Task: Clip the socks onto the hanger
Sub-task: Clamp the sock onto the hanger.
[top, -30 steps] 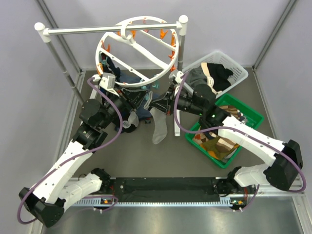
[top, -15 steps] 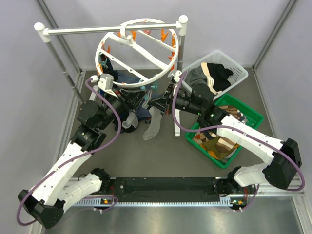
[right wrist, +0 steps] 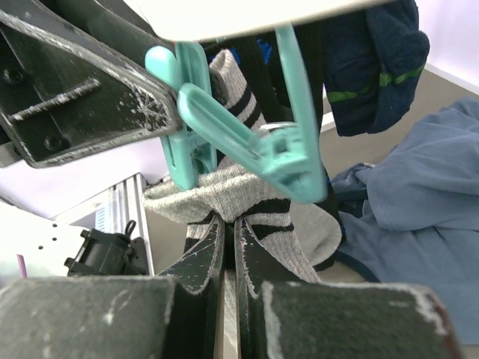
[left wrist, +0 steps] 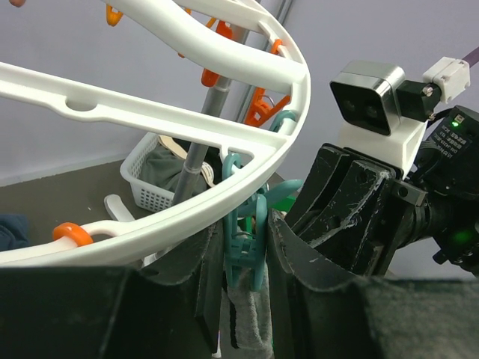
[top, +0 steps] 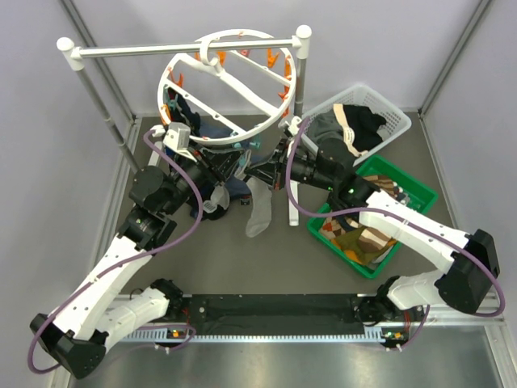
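Swaying slightly, the grey sock [top: 258, 212] now hangs with its toe a touch left of where it was a second ago; both arms have barely shifted. The hanger [top: 240, 86] tilts from the white rail [top: 161, 48], its lower rim dipping between the two wrists.

The left gripper [left wrist: 243, 262] is partly closed around the teal clip [left wrist: 243, 243] on that rim (squeezing it open, I judge). The right gripper [right wrist: 228, 224] is pinched fully shut on the sock's striped cuff, just below the clip.

If the left releases before the cuff sits deep enough, the clip may bite only an edge and the sock will drop.

The overhead view shows the dangling foot. Only the right wrist view shows the cuff bunched at the clip's mouth.
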Robot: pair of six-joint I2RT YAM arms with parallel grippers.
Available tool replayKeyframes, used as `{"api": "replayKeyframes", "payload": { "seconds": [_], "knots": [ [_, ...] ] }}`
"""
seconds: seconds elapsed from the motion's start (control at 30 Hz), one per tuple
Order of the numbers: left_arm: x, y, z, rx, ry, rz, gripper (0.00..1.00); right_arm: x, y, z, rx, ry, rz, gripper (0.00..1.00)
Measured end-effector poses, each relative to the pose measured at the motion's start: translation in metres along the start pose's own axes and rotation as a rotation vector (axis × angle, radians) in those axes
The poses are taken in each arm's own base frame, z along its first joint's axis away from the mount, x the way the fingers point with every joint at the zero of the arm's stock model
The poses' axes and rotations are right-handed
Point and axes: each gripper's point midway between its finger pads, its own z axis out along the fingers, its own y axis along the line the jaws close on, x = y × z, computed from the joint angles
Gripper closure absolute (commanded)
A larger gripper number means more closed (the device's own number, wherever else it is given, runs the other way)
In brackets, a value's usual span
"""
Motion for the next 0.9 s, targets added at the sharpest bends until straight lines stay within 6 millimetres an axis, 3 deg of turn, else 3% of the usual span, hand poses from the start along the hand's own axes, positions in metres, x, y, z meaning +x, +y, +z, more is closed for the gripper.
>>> {"api": "replayKeyframes", "payload": {
  "seconds": [0.23, 0.67, 0.77, 0.87, 0.9],
  "knots": [
    [0.001, 0.002, 0.001, -0.008, 0.001, 0.010, 1.00, -0.011, 0.006, 0.001, -0.013, -0.021, -0.008, 1.00],
    [0.001, 0.005, 0.001, -0.019, 0.000, 0.012, 1.00, -0.014, 0.009, 0.003, -0.014, -0.024, 0.014, 1.00],
    [0.001, 0.005, 0.001, -0.020, 0.001, 0.017, 0.90, -0.014, 0.009, 0.004, -0.011, -0.025, 0.017, 1.00],
    [0.001, 0.005, 0.001, -0.020, 0.000, 0.024, 0.70, -0.014, 0.009, 0.004, -0.008, -0.027, 0.017, 1.00],
    [0.001, 0.005, 0.001, -0.019, 0.000, 0.026, 0.58, -0.014, 0.009, 0.004, -0.007, -0.027, 0.018, 1.00]
  ]
}}
